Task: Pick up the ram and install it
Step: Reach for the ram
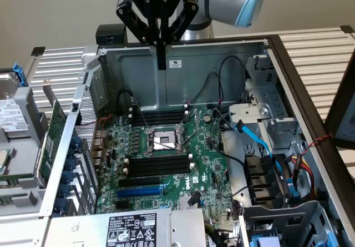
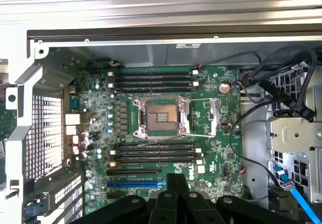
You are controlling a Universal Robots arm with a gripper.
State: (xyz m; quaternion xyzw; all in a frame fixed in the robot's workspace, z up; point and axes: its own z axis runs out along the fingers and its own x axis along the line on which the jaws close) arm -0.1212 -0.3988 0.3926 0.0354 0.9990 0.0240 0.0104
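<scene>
My gripper [image 1: 161, 65] hangs above the open computer case, over its rear wall, with the black fingers pressed together and nothing between them. In the wrist view the shut gripper [image 2: 176, 179] points down at the motherboard [image 2: 211, 133]. Two banks of black memory slots flank the processor socket [image 2: 162, 117]: one bank [image 2: 151, 80] on the far side, one bank [image 2: 153, 152] on the near side. Both banks look empty. In the exterior view the same banks are the far slots [image 1: 161, 117] and the near slots [image 1: 158, 166]. The ram is out of view.
The metal case walls [image 1: 211, 64] ring the board. Black cables [image 1: 222, 75] and a blue cable [image 1: 260, 141] run along the exterior view's right, by the drive cage [image 1: 266, 130]. A large green card [image 1: 51, 141] stands outside the case on the exterior view's left, next to a hard drive [image 1: 11, 114].
</scene>
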